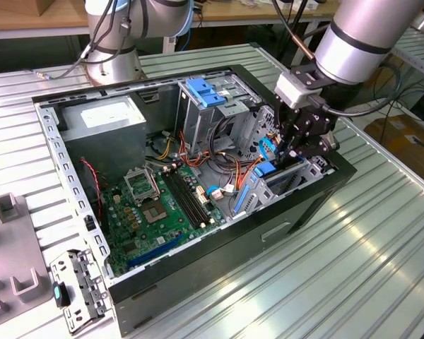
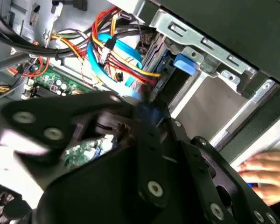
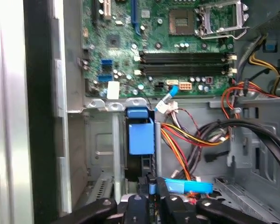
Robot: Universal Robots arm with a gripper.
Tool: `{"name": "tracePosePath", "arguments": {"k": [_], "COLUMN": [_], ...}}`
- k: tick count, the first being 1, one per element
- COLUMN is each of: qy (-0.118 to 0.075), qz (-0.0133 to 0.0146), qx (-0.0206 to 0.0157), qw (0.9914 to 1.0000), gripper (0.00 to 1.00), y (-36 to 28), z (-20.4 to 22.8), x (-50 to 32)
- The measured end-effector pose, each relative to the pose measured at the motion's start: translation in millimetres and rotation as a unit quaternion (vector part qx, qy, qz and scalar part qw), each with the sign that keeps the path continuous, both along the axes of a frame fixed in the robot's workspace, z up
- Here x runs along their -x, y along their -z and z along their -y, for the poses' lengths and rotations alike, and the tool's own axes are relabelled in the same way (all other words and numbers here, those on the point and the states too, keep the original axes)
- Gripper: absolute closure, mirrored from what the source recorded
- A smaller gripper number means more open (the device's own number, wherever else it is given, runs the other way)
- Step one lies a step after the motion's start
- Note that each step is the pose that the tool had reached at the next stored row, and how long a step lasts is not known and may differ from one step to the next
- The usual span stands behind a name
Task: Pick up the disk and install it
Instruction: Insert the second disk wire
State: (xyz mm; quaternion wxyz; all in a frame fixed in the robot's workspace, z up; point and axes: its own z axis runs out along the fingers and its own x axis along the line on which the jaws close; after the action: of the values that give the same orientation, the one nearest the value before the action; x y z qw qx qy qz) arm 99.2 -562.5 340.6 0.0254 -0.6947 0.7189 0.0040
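The disk stands on edge in the metal bay at the open computer case's corner, at the exterior view's right. Its bright blue carrier shows above the bay wall, with the dark body running back toward my fingers. My gripper reaches down into the bay from above and is shut on the disk's near edge; a strip of blue shows between the two black fingers. In the second wrist view the black linkage of the gripper hides most of the disk, whose blue end sits in the slot.
Orange, yellow and red cables and a flat light-blue cable crowd the space beside the bay. The green motherboard lies on the case floor. A tall grey cage with a blue latch stands behind. Grey fixtures sit outside the case.
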Motion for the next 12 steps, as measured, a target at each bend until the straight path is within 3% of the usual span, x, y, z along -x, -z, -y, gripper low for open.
{"name": "tracePosePath", "arguments": {"k": [4,8,9,12], "qy": [0.000,0.000,0.000,0.000], "qz": [-0.0001,0.0001,0.0001,0.0003], "qx": [0.0015,0.0014,0.0014,0.0015], "qw": [1.00000,1.00000,1.00000,1.00000], "gripper": [0.76,0.78,0.89,0.89], "y": [-15.0,-15.9,-16.0,-16.0], "z": [-0.3,-0.3,-0.3,-0.3], "x": [0.1,0.1,0.1,0.1]}}
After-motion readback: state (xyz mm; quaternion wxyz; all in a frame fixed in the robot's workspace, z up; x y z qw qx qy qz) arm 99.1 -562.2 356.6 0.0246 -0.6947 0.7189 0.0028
